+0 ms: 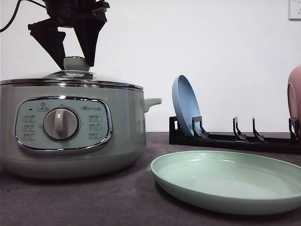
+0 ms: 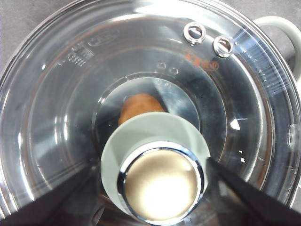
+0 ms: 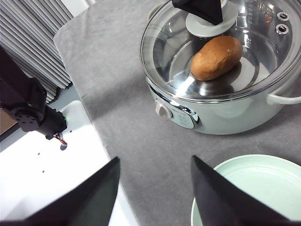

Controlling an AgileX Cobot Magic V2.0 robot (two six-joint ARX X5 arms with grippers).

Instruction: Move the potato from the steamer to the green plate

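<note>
The pale green steamer (image 1: 70, 127) stands at the left with its glass lid (image 3: 221, 52) on. Through the glass I see the orange-brown potato (image 3: 216, 57) lying on the bottom, partly hidden behind the knob (image 2: 160, 174) in the left wrist view, where the potato (image 2: 138, 106) peeks out. My left gripper (image 1: 75, 61) hangs over the lid, open, one finger on each side of the green knob (image 1: 76, 63); I cannot tell whether they touch it. The green plate (image 1: 230, 181) lies empty to the steamer's right. Over the cloth near the plate's rim (image 3: 254, 188), my right gripper (image 3: 154, 159) is open and holds nothing.
A black dish rack (image 1: 235, 137) stands behind the green plate, with a blue plate (image 1: 186, 106) upright in it and a pink plate (image 1: 295, 94) at its right end. The grey cloth (image 3: 117, 94) ends at a white table edge with a black arm base (image 3: 28, 113).
</note>
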